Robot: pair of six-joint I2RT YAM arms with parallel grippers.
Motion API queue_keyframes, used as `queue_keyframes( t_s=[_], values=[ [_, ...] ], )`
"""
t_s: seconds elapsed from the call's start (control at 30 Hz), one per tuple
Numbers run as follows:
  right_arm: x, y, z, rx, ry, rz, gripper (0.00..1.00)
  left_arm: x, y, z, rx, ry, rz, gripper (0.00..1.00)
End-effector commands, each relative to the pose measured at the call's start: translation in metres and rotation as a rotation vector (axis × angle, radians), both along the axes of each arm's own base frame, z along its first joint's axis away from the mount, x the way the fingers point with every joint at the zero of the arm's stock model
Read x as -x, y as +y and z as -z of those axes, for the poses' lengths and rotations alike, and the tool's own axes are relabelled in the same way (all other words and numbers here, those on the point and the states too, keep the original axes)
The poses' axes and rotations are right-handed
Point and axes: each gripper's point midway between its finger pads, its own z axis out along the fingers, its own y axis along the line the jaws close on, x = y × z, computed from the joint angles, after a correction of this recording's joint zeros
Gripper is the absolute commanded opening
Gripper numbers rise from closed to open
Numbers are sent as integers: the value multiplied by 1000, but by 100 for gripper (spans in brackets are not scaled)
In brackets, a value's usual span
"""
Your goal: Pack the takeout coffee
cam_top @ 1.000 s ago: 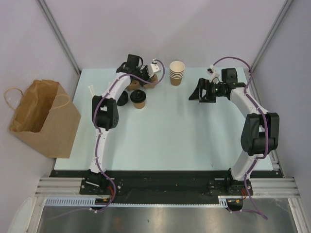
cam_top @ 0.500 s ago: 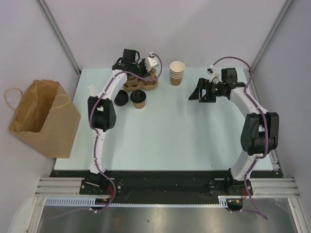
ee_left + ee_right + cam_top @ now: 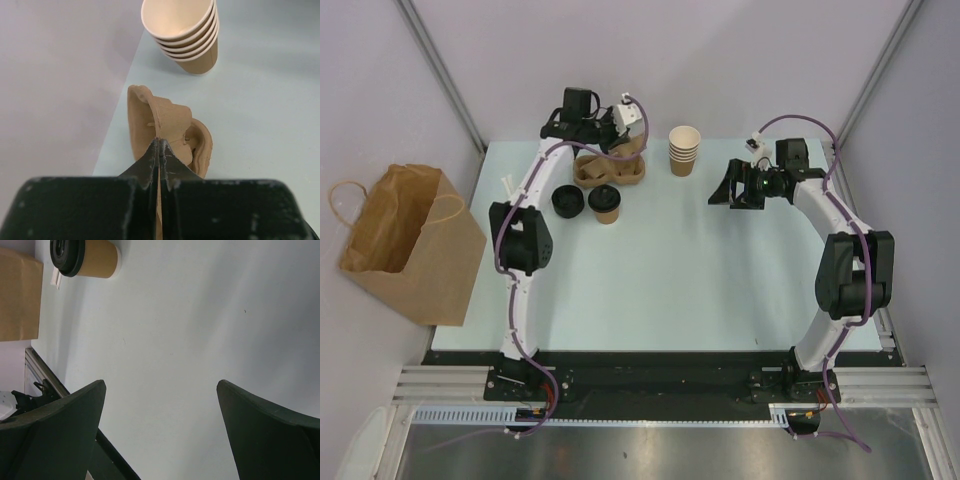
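- Takeout coffee not yet packed. Paper bag nearest of all, standing open off the left edge of the table, well apart from the coffee.
- Coffee upright on the table, left of centre, black lid on. Loose black lid just beside it on the left; touching or not, cannot tell.
- Right gripper further back on the right side, spread wide, nothing between the fingers, well above the table. Well apart from the coffee, which shows far off in its wrist view.
- Moulded pulp carrier just behind the coffee, pinched on a thin ridge by the left gripper, fingers closed tight on the pulp. Gripped side lifted off the table.
- Stack of lidless cups at the far edge, right of the carrier, apart from it.
- Step in hand, as judged: handling the carrier, ahead of loading the coffee.
- Next move probably calls for: carrier set down flat, wells up, close to the coffee; then a grip around the cup body below the lid, kept upright, lowered square into a well; bag last.
- Watch for: carrier twisting on that thin ridge grip.
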Motion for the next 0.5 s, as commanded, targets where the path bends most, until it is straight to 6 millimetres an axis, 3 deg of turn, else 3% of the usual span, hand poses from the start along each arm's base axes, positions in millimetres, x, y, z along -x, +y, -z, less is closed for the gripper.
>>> queue_keyframes(
  t_s=[0.0, 0.2, 0.37, 0.43, 0.47],
  values=[
    [-14, 2, -15, -10, -53, 1, 99, 22, -7, -72, 76, -95, 59, 0],
    [-16, 3, -15, -11, -58, 0, 99, 42, -19, -93, 98, -109, 110, 0],
    [-18, 6, -17, -12, -63, -5, 99, 50, -23, -77, 49, -85, 141, 0],
    [-18, 6, -20, -12, -70, -7, 99, 50, -21, -69, 24, -77, 145, 12],
    [-18, 6, -19, -10, -70, -6, 99, 54, -19, -65, 9, -58, 151, 30]
  ],
)
